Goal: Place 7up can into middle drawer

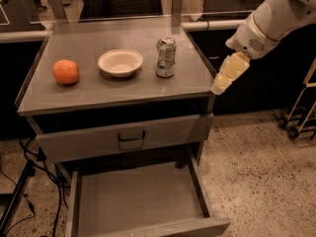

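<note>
The can (166, 57) stands upright on the grey metal surface (123, 90) of a cabinet, right of centre and towards the front, its silver top catching the light. Just to its left a white bowl (120, 62) is set, near the can but apart from it, and an orange (66, 71) lies further left, well apart from the bowl. These 3 things form a loose row.

The end effector (219, 87) hangs off the right edge of the surface, near the front corner, lower than the top of the can and well apart from it. It is pale yellow, points down and to the left, and nothing is held in it; whether it is spread or pressed together cannot be told. The white arm (276, 19) reaches in from the upper right.

Below the surface, 1 drawer with a dark loop handle (131, 137) is pulled out slightly. Under it the middle drawer (143, 201) is pulled far out, and its flat grey floor is exposed.

The room is dim. A speckled floor (266, 172) is seen to the right, dark cables (24, 167) trail at the left, and a wheeled frame (296, 122) stands at the far right.
</note>
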Controlling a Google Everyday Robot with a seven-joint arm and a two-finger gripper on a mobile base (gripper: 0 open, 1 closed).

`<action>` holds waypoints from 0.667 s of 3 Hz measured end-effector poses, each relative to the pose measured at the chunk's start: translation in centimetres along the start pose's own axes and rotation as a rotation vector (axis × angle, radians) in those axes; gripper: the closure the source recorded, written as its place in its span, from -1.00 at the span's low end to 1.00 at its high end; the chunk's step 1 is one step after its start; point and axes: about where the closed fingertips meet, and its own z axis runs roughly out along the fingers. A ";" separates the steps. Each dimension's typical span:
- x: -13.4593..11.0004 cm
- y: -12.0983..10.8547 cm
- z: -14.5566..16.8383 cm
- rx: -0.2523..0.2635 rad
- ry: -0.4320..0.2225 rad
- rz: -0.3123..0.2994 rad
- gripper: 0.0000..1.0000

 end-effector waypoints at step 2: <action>-3.9 -3.5 4.9 0.032 -0.183 0.131 -1.00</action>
